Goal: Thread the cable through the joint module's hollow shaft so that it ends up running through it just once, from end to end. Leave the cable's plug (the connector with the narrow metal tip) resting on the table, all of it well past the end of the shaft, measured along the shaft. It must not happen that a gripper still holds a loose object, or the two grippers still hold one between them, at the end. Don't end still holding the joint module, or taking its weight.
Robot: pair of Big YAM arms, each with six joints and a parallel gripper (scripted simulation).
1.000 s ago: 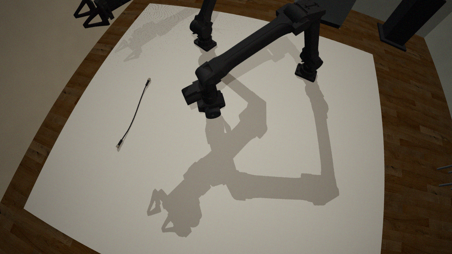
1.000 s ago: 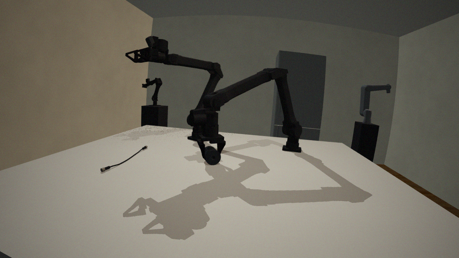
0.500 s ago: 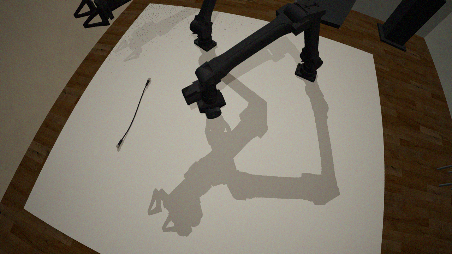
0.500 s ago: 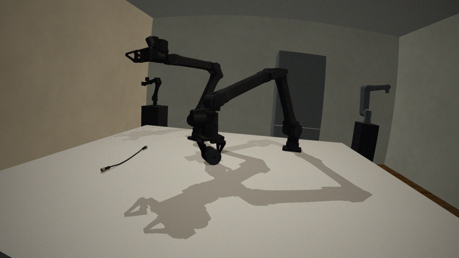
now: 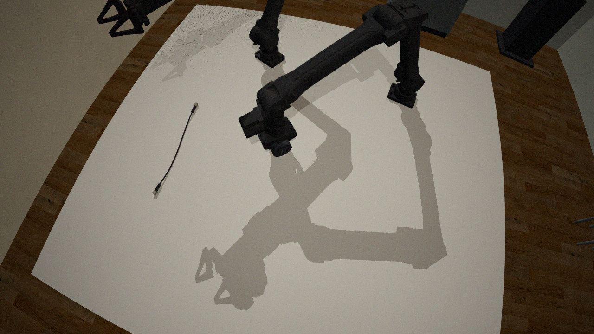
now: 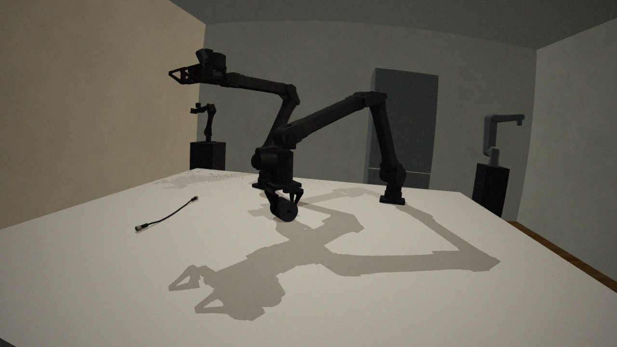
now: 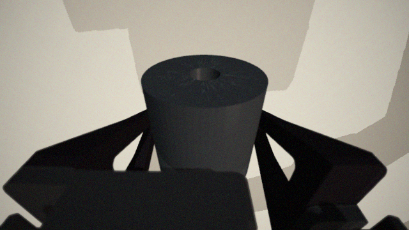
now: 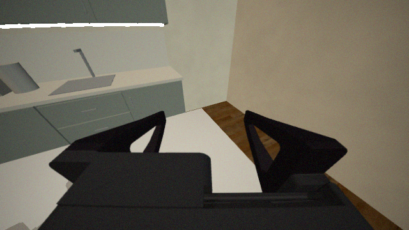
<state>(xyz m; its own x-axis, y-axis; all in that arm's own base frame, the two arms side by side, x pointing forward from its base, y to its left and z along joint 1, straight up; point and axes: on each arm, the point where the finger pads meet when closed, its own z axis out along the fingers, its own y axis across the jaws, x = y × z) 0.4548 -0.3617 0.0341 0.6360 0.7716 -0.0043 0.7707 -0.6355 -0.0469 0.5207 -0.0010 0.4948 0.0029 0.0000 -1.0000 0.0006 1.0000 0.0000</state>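
- Cable (image 5: 178, 148) (image 6: 171, 214) lying bowed, left of centre in the top frame; probably behaving light and springy, inviting a pinch behind an end connector.
- Joint module (image 5: 281, 148) (image 6: 284, 210) (image 7: 204, 131) sitting mid-frame, left claw (image 5: 277, 140) (image 6: 284, 203) (image 7: 204, 128) pinching its sides; likely stiff, weightier, roll-prone.
- Right claw (image 5: 105, 27) (image 6: 171, 74) (image 8: 205, 114) hanging spread, upper left.
- Left wrist view revealing the bore (image 7: 204, 74); top view hiding it.

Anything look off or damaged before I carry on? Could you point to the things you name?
Nothing looks damaged or spilled. The cable (image 5: 179, 145) (image 6: 172, 214) lies gently bowed, and the left gripper (image 6: 283, 206) (image 7: 204, 114) grips the joint module (image 5: 281, 149) (image 6: 279, 210) (image 7: 204, 140). One oddity: the open right gripper (image 5: 104, 28) (image 6: 169, 73) (image 8: 204, 115) is raised high, its camera showing walls and kitchen, no cable.
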